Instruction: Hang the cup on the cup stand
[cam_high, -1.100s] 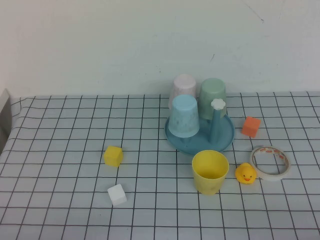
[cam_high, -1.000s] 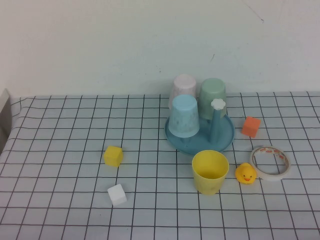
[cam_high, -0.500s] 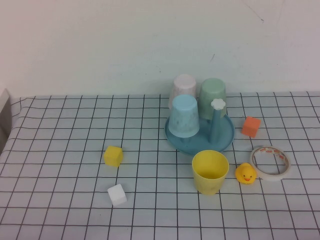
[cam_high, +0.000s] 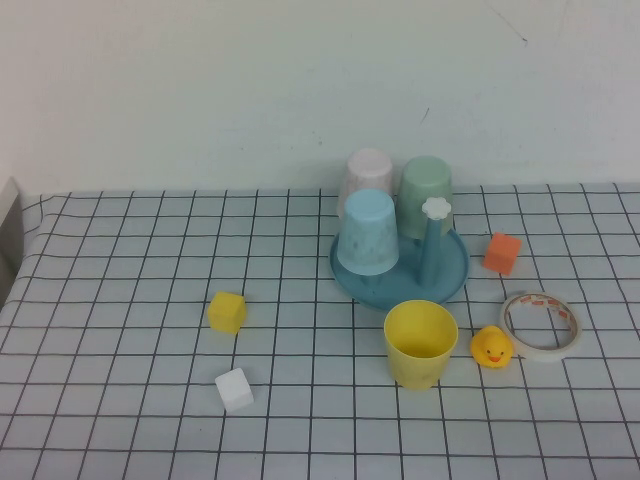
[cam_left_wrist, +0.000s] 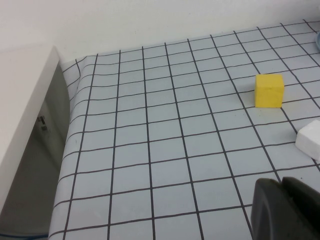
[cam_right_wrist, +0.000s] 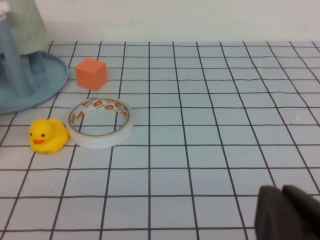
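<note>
- Cup (cam_high: 421, 344): stood upright, mouth open upward; approach from above unobstructed.
- Its right flank: crowded by rubber duck (cam_high: 491, 347), with tape roll (cam_high: 541, 324) just beyond.
- Cup stand (cam_high: 452, 278): just behind cup; one free peg (cam_high: 434, 243) flanked by light blue cup (cam_high: 367, 232) and green cup (cam_high: 426, 196).
- Left tool (cam_left_wrist: 287, 210), right tool (cam_right_wrist: 289, 214): held low over bare worktop (cam_high: 130, 400), well apart from the cluster.

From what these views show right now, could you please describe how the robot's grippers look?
Little is visible: the left gripper and right gripper each appear only as a dark, matte, rounded block at the edge of their own wrist views. No cables or markings show; the high view shows neither arm.
</note>
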